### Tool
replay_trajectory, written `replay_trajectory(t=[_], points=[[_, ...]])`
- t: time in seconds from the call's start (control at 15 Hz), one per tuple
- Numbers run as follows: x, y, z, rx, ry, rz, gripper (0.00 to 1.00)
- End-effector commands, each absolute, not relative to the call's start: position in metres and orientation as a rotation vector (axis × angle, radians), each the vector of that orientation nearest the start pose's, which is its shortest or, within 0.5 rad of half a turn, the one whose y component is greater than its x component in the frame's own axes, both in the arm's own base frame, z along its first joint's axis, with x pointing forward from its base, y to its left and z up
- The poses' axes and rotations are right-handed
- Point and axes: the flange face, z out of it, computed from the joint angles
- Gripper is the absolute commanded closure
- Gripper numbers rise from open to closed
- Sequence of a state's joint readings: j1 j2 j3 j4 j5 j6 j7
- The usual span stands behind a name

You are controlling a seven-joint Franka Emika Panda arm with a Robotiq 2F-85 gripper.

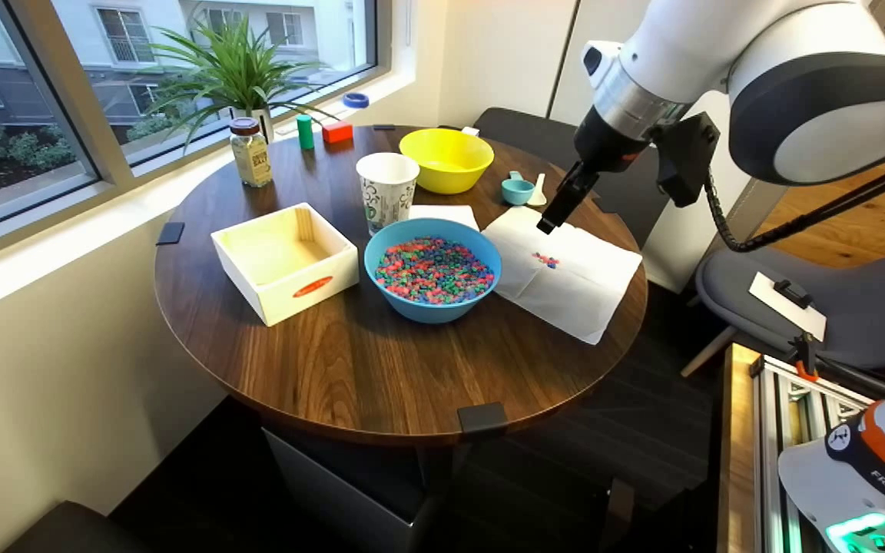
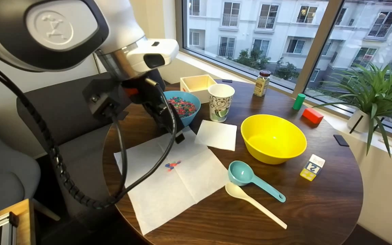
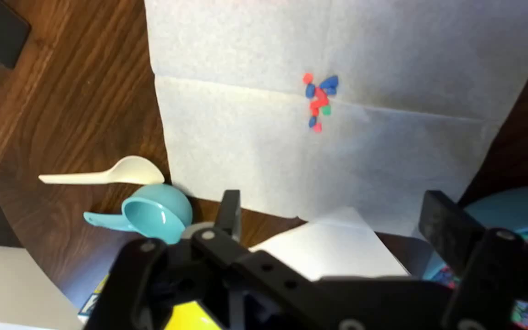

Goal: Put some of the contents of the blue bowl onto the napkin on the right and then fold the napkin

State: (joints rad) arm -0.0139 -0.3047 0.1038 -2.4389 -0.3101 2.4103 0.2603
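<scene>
Widely parted gripper [image 3: 332, 201], bits [image 3: 321, 100] on napkin [image 3: 245, 151], blue bowl [image 1: 432, 312] cropped in wrist view alone

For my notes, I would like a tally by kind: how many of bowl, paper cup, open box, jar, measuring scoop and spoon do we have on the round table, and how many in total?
Bowls: 2, the blue bowl and the yellow bowl
Paper cup: 1
Open box: 1
Jar: 1
Measuring scoop: 1
Spoon: 1
Total: 7
</scene>
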Motion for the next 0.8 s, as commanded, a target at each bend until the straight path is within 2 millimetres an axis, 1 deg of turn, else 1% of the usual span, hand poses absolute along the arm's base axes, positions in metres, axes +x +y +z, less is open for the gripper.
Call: replay_trajectory(t=[0.0,0.13,0.27,0.53,0.73], points=[[0.475,0.065,0.469,-3.287,-0.091,-0.652,0.0],[0.487,0.077,0.477,-3.26,-0.102,-0.7,0.01],[0.499,0.088,0.479,-3.234,-0.123,-0.74,0.0],[0.528,0.103,0.469,-3.176,-0.135,-0.774,0.0],[0.549,0.121,0.453,-3.138,-0.149,-0.747,0.0]])
